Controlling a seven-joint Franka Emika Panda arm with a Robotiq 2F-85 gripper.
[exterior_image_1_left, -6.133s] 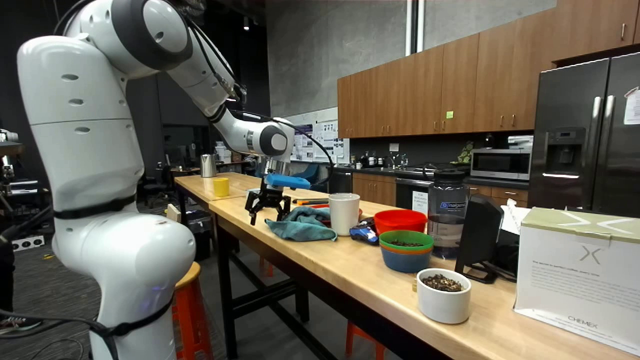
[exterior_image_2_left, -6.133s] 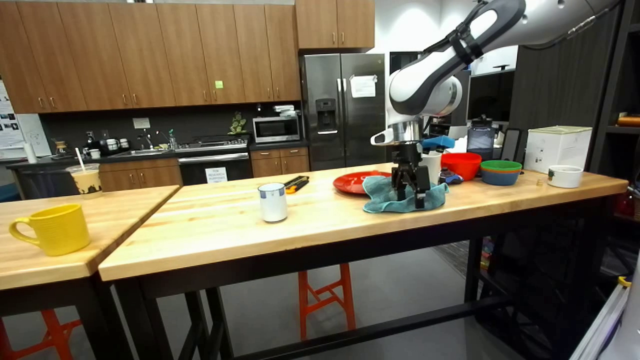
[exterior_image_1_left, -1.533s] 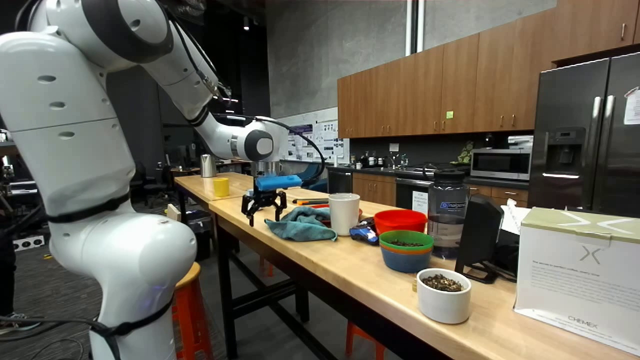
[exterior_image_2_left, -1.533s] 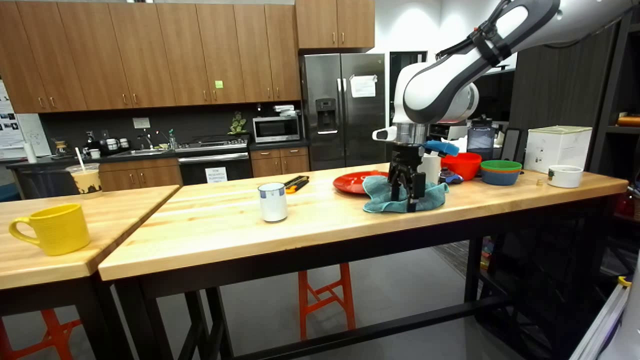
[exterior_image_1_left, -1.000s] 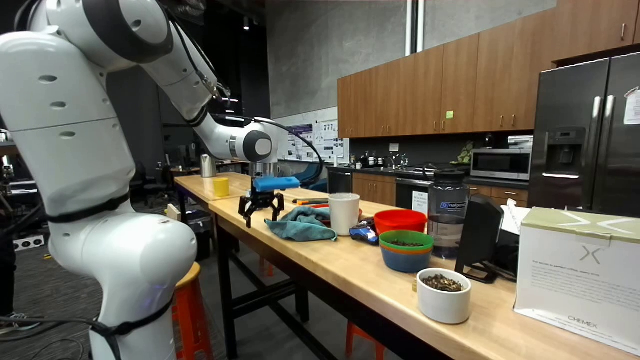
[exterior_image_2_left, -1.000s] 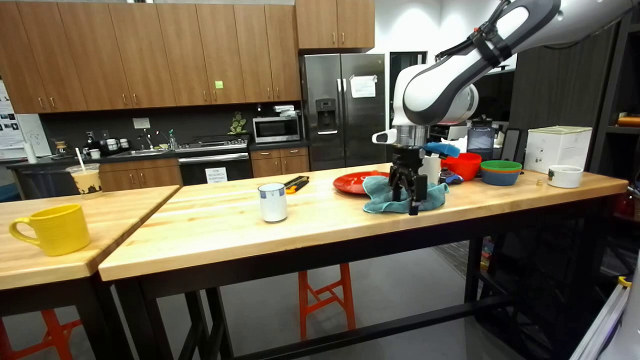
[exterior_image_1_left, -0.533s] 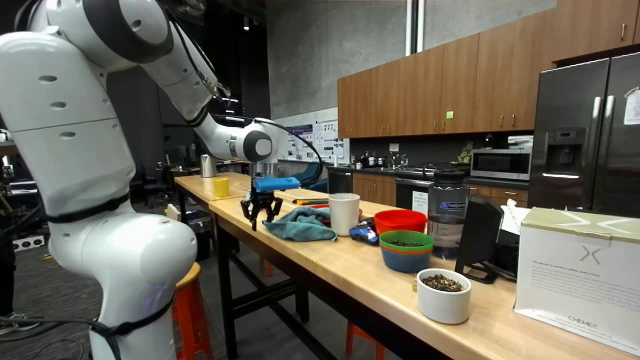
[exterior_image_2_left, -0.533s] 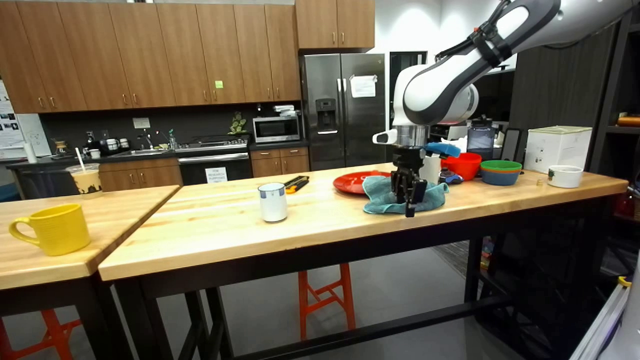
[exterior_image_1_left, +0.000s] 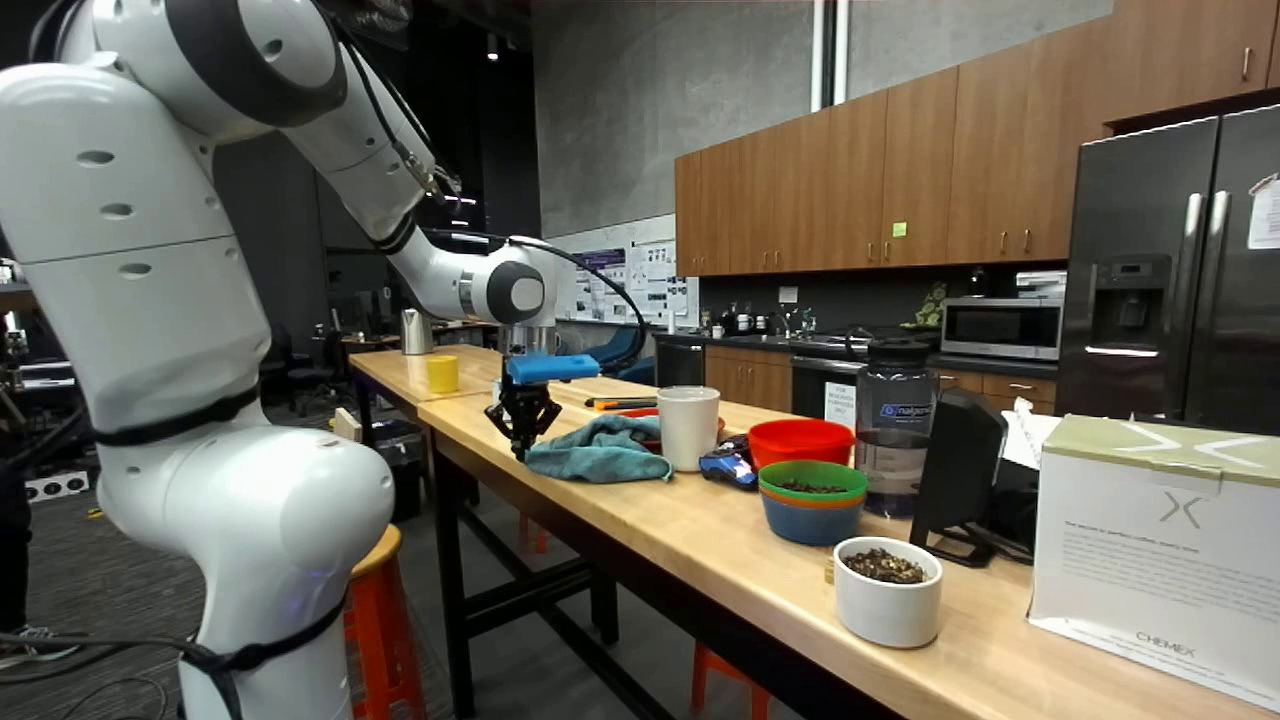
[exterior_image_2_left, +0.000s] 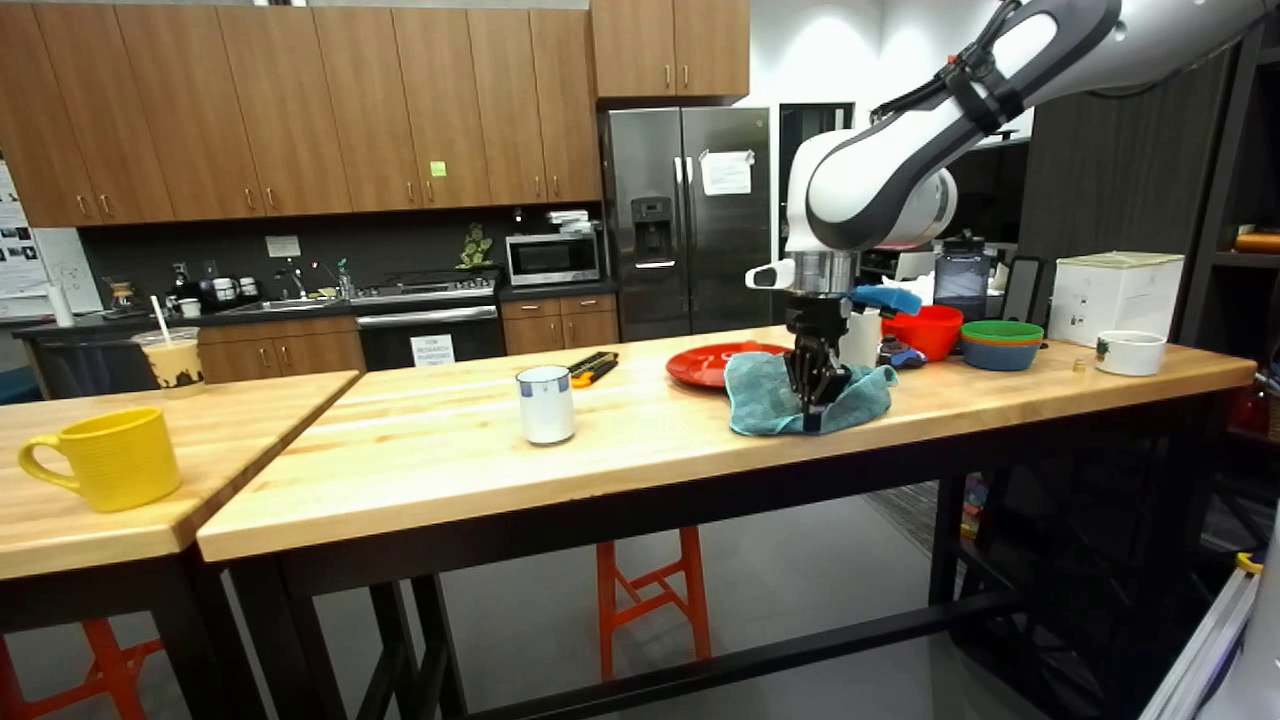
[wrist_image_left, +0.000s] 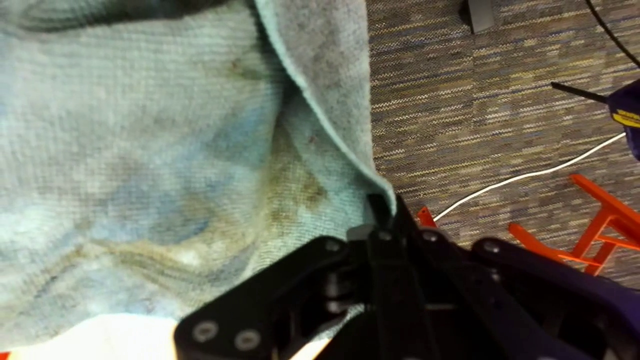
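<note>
A teal cloth (exterior_image_2_left: 758, 395) lies rumpled on the bench (exterior_image_2_left: 440, 440), close to one long edge. The tool (wrist_image_left: 391, 207) points down with its fingertips pinched together on the cloth, whose rim shows between them in the wrist view. There the weave is blotched brown and blue. In an exterior view a red plate (exterior_image_2_left: 700, 368) sits right behind the cloth. Just beside it stands a tall white cup (exterior_image_1_left: 690, 432), followed by a red bowl (exterior_image_1_left: 790, 443), a stack of bowls (exterior_image_1_left: 812, 518) with green uppermost, and a small white bowl (exterior_image_1_left: 885, 605) of brown bits (exterior_image_1_left: 885, 567). On the opposite side of the cloth, well apart, stands a white mug (exterior_image_2_left: 547, 412) with blue marks.
</note>
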